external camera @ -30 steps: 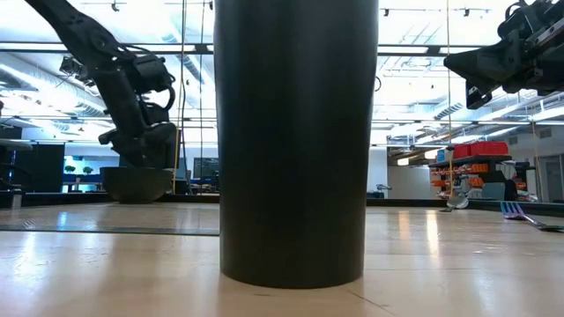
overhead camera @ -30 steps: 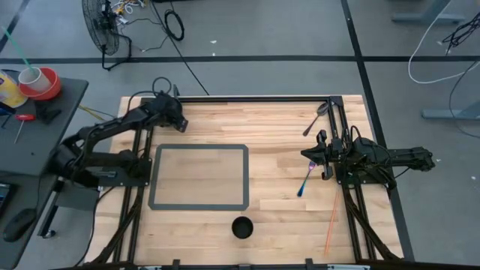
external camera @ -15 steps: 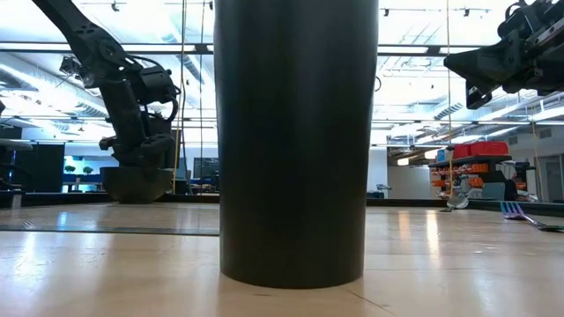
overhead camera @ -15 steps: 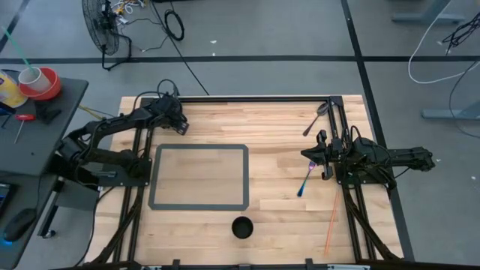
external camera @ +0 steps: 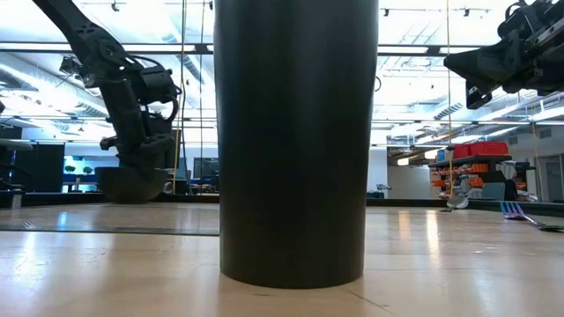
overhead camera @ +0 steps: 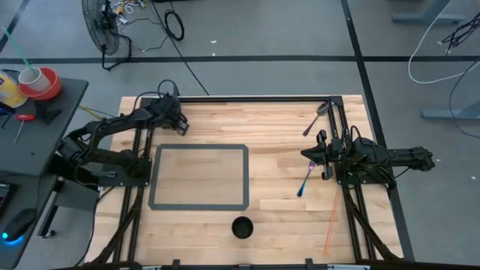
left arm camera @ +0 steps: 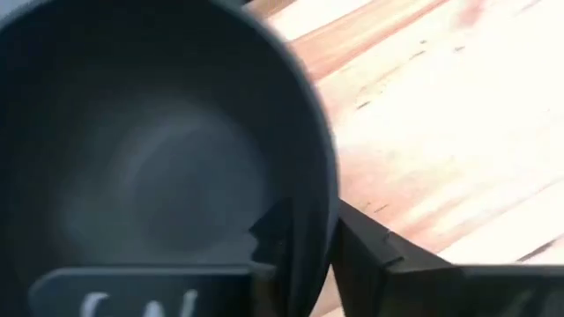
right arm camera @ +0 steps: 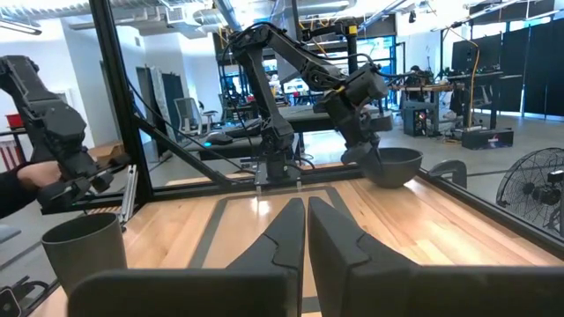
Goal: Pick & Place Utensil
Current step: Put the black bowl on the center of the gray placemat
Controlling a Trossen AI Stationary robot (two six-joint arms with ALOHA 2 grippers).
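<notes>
A purple-and-blue fork (overhead camera: 306,178) lies flat on the table's right half, just on the near side of my right gripper (overhead camera: 307,155). That gripper hovers shut above the wood (right arm camera: 306,211) and holds nothing. A metal spoon (overhead camera: 318,116) lies near the far right corner. An orange stick (overhead camera: 330,223) lies near the right edge. At the far left, my left gripper (overhead camera: 176,124) is shut on the rim of a dark bowl (external camera: 132,185). My left gripper has one finger (left arm camera: 269,242) inside the bowl and the other (left arm camera: 366,251) outside. The bowl's rim (left arm camera: 308,220) is pinched between them. The fingers come down on it from above. The bowl's base stays on the table (external camera: 132,199).
A black cup (overhead camera: 241,226) stands near the front edge and fills the middle of the low view. A grey-framed mat (overhead camera: 154,180) lies left of centre. Bare wood lies between mat and fork. A person's hand (right arm camera: 22,180) shows beyond the table.
My left gripper has come down slightly over the bowl, and its fingers have shut on the bowl's rim. The bowl stays on the table. My right arm has kept still.
</notes>
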